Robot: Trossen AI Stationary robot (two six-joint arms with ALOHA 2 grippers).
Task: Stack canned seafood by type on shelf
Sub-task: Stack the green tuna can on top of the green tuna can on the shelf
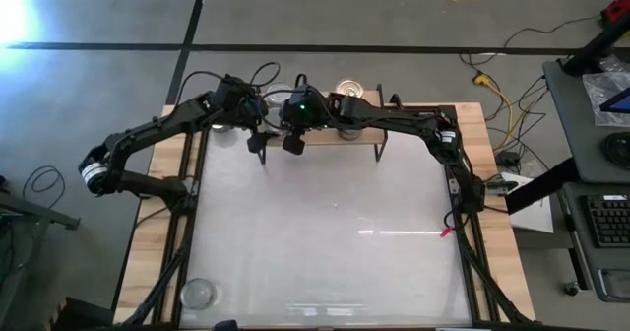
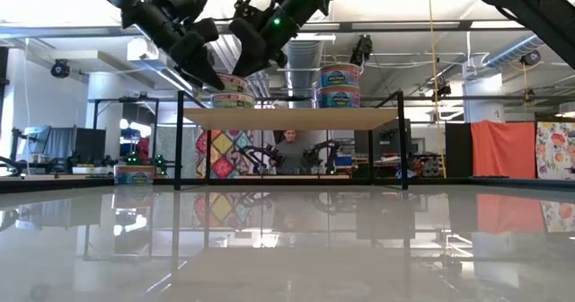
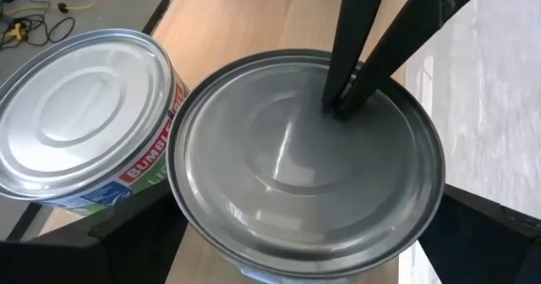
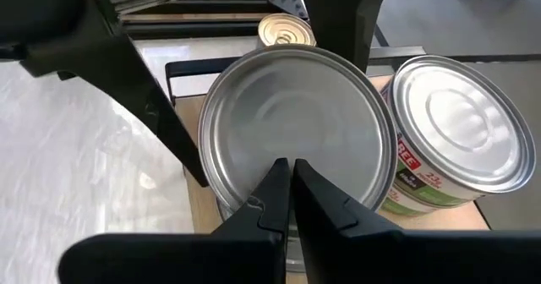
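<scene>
Straddling the silver-topped can on the shelf, the spread left end effector is nearest; the right end effector, pressed together, seemingly rests on its lid.

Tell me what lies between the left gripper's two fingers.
A silver-topped can on the shelf sits between the open left gripper's fingers, seen in the left wrist view. The shut right gripper presses its tips on that lid.
</scene>
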